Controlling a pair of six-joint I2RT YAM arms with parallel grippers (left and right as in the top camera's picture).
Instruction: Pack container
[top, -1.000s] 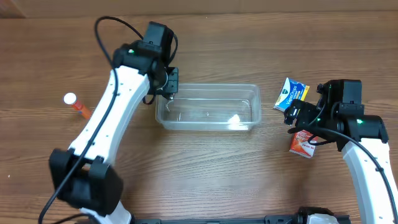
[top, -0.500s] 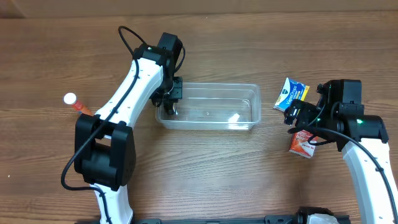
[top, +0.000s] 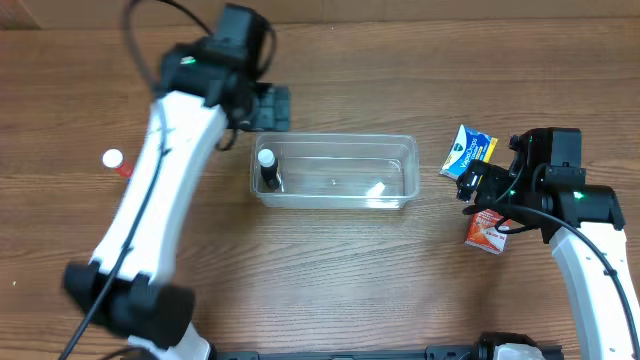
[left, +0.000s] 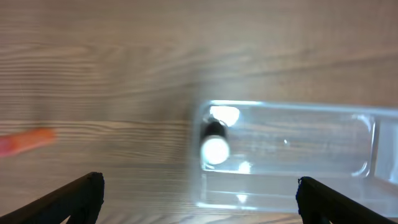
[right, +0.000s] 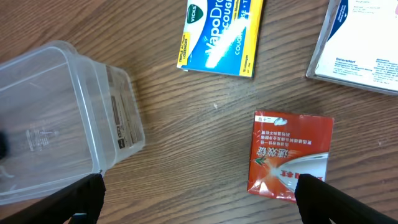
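Jaws spread wide on left gripper (left: 200, 186), nothing held, near container's (top: 340, 138) left end; same on right gripper (right: 199, 193), empty, beside one red box (right: 289, 155). One white-capped bottle (top: 267, 168) upright inside container, at left end. One orange tube (top: 116, 162) far left, one blue-yellow box (top: 468, 150) right. White pack (right: 364, 43) seen only from right wrist.

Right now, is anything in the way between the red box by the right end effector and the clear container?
Nothing visible. Only bare table lies between the red box and the container; the Vicks box sits off that line. The right end effector is open.
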